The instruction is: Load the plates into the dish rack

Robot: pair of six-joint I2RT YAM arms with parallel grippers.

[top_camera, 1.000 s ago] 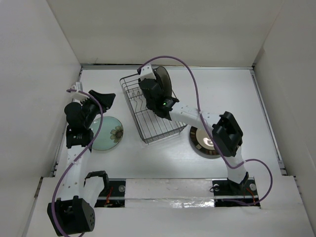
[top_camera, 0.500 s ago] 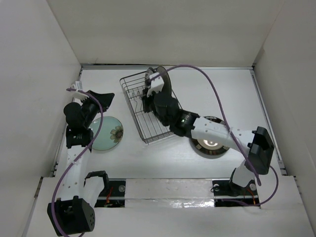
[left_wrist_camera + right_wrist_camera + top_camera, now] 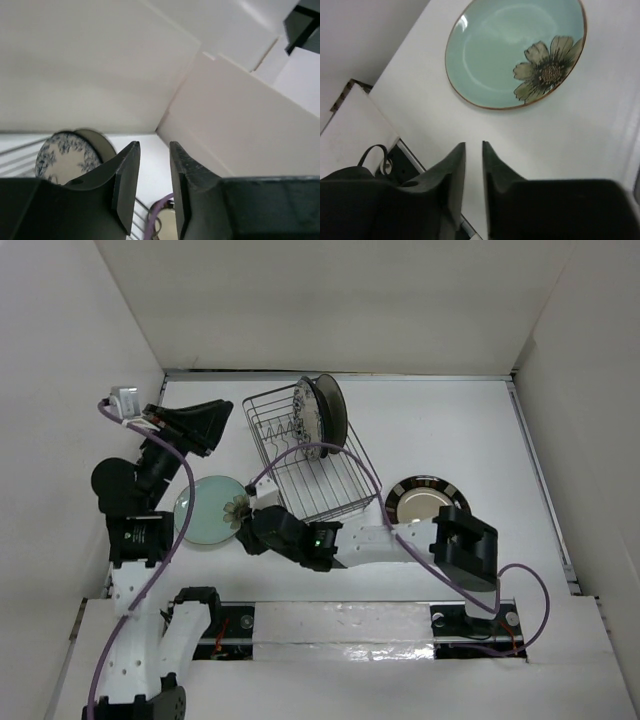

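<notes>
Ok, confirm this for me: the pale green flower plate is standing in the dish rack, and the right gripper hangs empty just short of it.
Not quite. The pale green flower plate lies flat on the table, outside the dish rack, to its left; the right wrist view shows it plainly. The rest holds: the right gripper hangs empty just short of it.

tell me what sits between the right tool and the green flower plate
Only bare white table separates the right tool from the green flower plate; the right wrist view shows it.
</notes>
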